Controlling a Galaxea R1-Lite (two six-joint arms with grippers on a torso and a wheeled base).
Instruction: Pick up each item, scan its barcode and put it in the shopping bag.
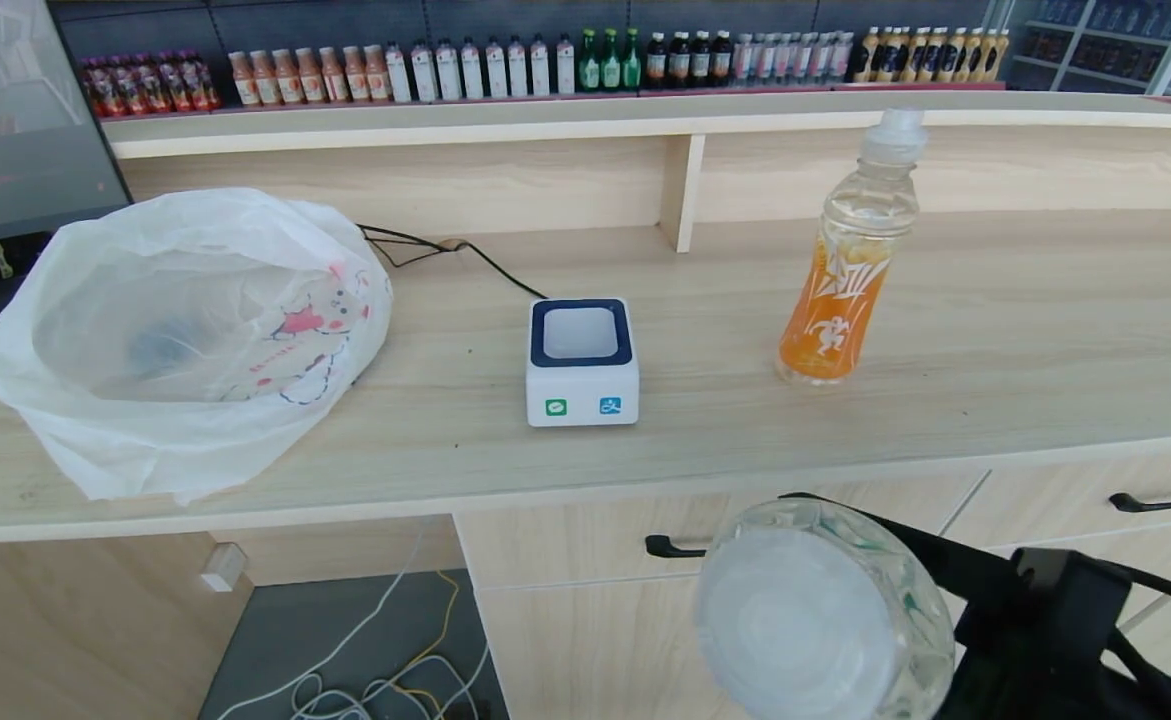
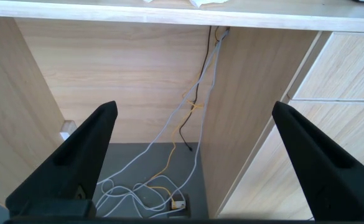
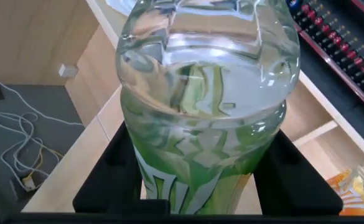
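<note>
head view, bag: the white plastic bag (image 1: 185,340) sits on the left part of the table (image 1: 705,440), its mouth open toward the camera. a dim dark patch shows inside it, and i cannot tell what it is.
head view, scanner: the white box scanner (image 1: 582,362) is at mid table with its window facing up, between the bag and the orange bottle and apart from both. a black cord (image 1: 445,248) runs from it toward the back.
head view, orange bottle: the orange bottle (image 1: 850,260) stands upright on the table to the right of the scanner, cap on.
head view, green bottle: the green bottle (image 1: 825,610) is off the table, out in front of its edge, with its capped top turned to the camera.
head view, right tool: the right tool (image 1: 905,590) is clamped on the green bottle.
head view, rest: a shelf (image 1: 545,100) of bottles runs behind the table. drawers (image 1: 1095,500) with black handles are below it, and cables (image 1: 375,680) lie on the floor.
left wrist view, left tool: the left tool (image 2: 194,109) has its fingers wide apart with nothing between them. it is below the table edge, facing the recess underneath.
left wrist view, cables: white, yellow and black cables hang down and coil on the floor.
right wrist view, green bottle: the green bottle is gripped at its green label between the black fingers (image 3: 113,168), with its clear top outward.
right wrist view, orange bottle: the orange bottle shows at the corner, well apart from the green bottle.
</note>
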